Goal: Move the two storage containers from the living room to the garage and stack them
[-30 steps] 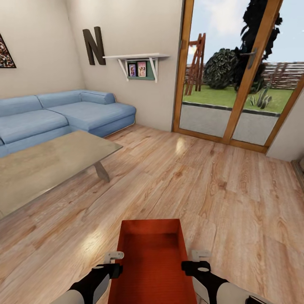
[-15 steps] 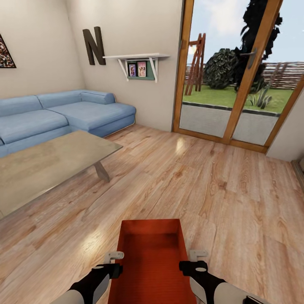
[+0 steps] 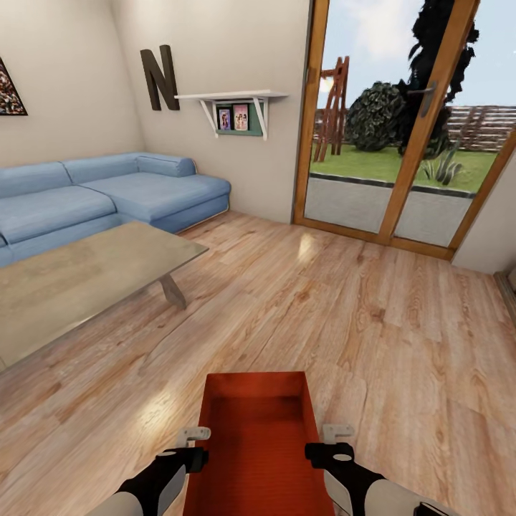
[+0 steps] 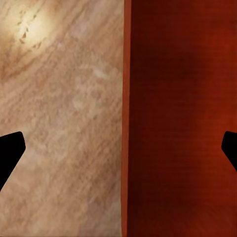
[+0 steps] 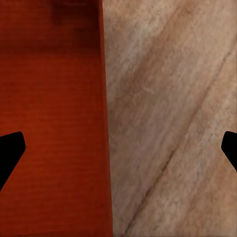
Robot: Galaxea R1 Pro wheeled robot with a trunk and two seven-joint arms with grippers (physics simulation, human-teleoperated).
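In the living room, a red-orange storage container (image 3: pixel 258 437) with an open top sits on the light wood planks right in front of me. My left gripper (image 3: pixel 192 446) is open over its left long wall. My right gripper (image 3: pixel 337 443) is open over its right long wall. In the left wrist view the left gripper (image 4: pixel 118 153) straddles the thin wall, with the container (image 4: pixel 182 123) inside on one side and planks on the other. The right wrist view shows the right gripper (image 5: pixel 118 153) spanning the container (image 5: pixel 49 123) wall the same way. The garage and its floor are out of view.
A low beige table (image 3: pixel 79 276) stands to the left, with a blue corner sofa (image 3: pixel 107 193) behind it. Glazed wood-framed doors (image 3: pixel 401 129) are ahead on the right. A shelf (image 3: pixel 233 97) and a big "N" (image 3: pixel 159 77) hang on the far wall.
The right gripper has edged slightly inward toward the container's wall. The left gripper, the container and the view have stayed put.
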